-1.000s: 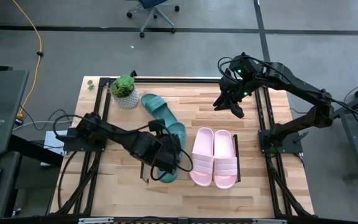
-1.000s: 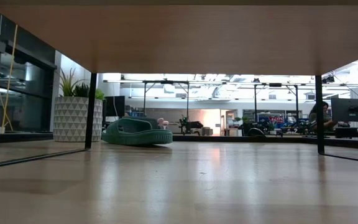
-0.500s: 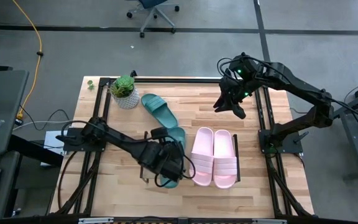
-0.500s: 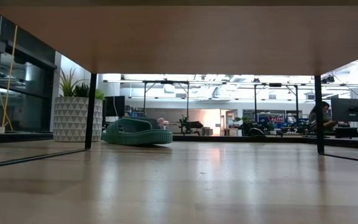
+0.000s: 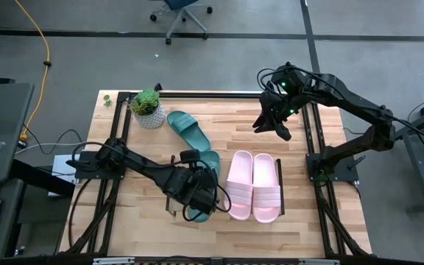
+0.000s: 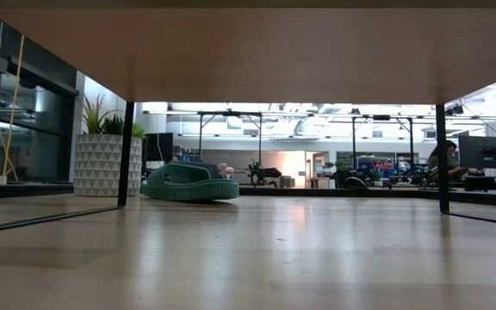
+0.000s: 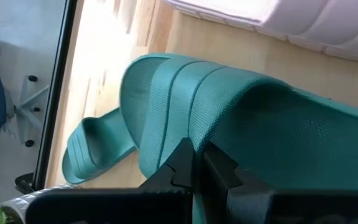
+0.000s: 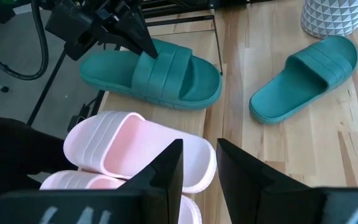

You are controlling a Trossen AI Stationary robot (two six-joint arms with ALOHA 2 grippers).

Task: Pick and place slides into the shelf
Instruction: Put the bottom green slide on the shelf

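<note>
One teal slide (image 5: pixel 210 160) is held over the low wire shelf (image 5: pixel 282 193), to the left of the two pink slides (image 5: pixel 254 185) that sit side by side on it. My left gripper (image 5: pixel 201 197) is down on this teal slide, fingers shut at its ribbed strap (image 7: pixel 185 99). The second teal slide (image 5: pixel 188 129) rests sole-down on the table by the far-left corner. My right gripper (image 5: pixel 274 125) hangs open above the far right of the table and touches nothing. My left gripper has its shut fingers (image 8: pixel 146 48) against the edge of the teal slide's strap (image 7: pixel 194 134), about mid-length of the slide. It comes slanting down from the table's left. The slide is held up. Strap material is caught between the fingers.
A potted plant (image 5: pixel 148 109) in a white patterned pot stands at the far-left corner beside the loose teal slide (image 6: pixel 188 182). The black frame (image 5: pixel 311 140) edges the table. Bare wood lies between the shelf and the far edge.
My left gripper has moved a little toward the table's near edge, staying on the teal slide. The slide has moved slightly the same way, held in the fingers. The right arm has kept still.
</note>
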